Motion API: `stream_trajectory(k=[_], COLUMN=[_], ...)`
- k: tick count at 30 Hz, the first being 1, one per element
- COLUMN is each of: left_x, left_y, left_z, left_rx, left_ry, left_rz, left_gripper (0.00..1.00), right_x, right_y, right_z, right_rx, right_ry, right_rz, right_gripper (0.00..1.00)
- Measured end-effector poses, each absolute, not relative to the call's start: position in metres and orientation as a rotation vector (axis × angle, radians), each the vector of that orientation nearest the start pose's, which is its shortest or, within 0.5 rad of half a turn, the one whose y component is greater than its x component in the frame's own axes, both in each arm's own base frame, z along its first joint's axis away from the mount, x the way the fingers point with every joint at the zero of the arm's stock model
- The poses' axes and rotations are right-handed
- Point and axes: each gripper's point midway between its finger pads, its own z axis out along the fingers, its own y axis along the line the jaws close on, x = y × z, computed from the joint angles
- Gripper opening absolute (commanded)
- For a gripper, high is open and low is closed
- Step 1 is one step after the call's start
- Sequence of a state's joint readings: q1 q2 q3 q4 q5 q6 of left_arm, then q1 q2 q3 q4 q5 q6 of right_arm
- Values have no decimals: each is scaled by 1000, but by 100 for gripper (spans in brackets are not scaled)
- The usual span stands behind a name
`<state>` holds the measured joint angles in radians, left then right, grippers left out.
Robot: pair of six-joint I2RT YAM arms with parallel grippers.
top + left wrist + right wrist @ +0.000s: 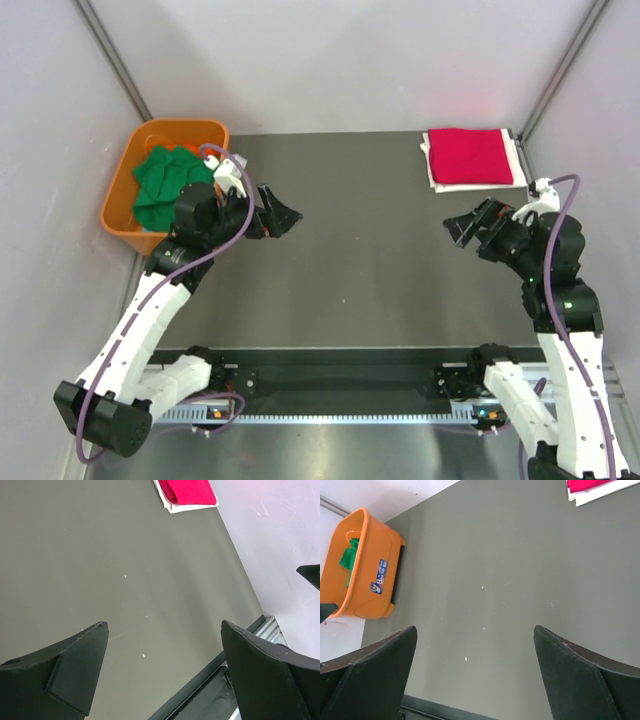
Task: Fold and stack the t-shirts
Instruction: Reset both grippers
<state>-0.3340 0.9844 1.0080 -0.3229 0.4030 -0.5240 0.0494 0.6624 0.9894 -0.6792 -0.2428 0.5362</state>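
T-shirts sat in two spots, and neither arm had hold of one! Over at the far right corner of the table (370,260) the red t-shirt (468,155) lay folded flat into a neat rectangle. It rested squarely on top of the white t-shirt (478,187), whose edges peeked out along the near and right sides. That little pile lay close to the right wall.

Across at the far left corner, the green t-shirts (165,180) were heaped loosely inside the orange tub (118,190), crumpled and unfolded. How many were in that heap could not be told from above. The right wrist camera caught the tub's side with a label on it and a scrap of green showing over the rim.

The left gripper (288,216) hung just beside the tub, on its right, with its jaws spread wide and nothing between them. Its wrist view showed only bare grey table between the two dark fingers, with the red and white pile far off at the top.

The right gripper (463,222) hovered on the near side of the folded pile, close to it but not touching. Its jaws were also wide apart and empty, pointing in toward the middle of the table. The two grippers faced each other, well apart.
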Motion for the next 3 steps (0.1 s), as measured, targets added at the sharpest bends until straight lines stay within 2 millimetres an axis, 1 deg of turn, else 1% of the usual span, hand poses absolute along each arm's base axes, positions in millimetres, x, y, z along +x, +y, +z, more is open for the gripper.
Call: stream_trajectory(k=[3], left_x=[277], left_y=[-189], left_z=[298], left_rx=[108], left_ry=[1957], left_rz=[-956], left_gripper=[99], right_x=[233], right_y=[74], right_z=[295], right_rx=[303], right_ry=[1936], right_rz=[615], right_gripper=[100])
